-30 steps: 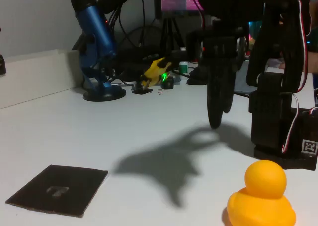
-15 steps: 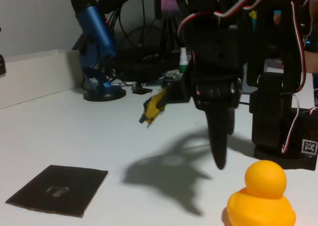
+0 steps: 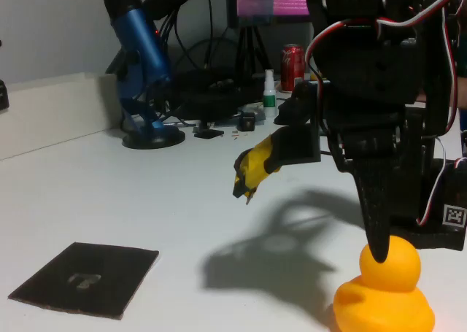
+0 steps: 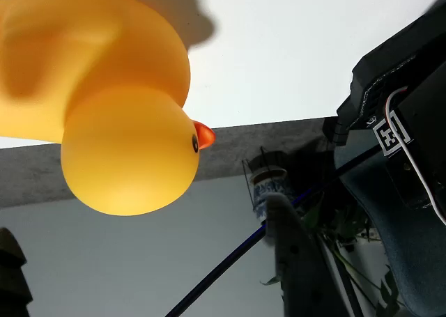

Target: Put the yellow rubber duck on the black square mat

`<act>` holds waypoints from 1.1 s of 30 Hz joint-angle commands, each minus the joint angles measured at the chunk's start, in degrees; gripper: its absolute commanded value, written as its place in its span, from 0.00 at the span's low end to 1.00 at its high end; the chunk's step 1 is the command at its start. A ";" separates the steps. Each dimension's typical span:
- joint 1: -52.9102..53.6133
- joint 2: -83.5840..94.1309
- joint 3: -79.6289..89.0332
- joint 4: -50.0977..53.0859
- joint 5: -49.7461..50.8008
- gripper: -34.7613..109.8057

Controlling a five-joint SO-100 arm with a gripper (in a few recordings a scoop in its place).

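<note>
nearest you in the fixed view sits the yellow rubber duck (image 3: 385,292), glossy and plump, round head on a squat body, resting on the smooth white table (image 3: 146,193). in the wrist view the duck (image 4: 118,122) shows a small orange beak and a black dot eye. your gripper (image 3: 310,219) hangs over the duck with its jaws spread wide and nothing held: the dark tapered finger (image 3: 376,215) points down with its tip at the duck's head, and the yellow-tipped finger (image 3: 255,170) juts out left of the duck. well left of the duck lies the black square mat (image 3: 86,278), thin, flat and matte, with a faint pale mark at its centre. beyond the duck, far back and left, stands a shiny blue microphone (image 3: 140,62) on a round base.
</note>
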 commanded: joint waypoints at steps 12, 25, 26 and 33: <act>-2.11 -5.62 -0.44 1.85 -0.79 0.52; -3.25 -5.62 -0.44 2.55 -1.05 0.52; -4.66 -5.62 -0.44 2.55 -1.05 0.52; -9.58 -5.62 -0.35 2.64 -0.88 0.52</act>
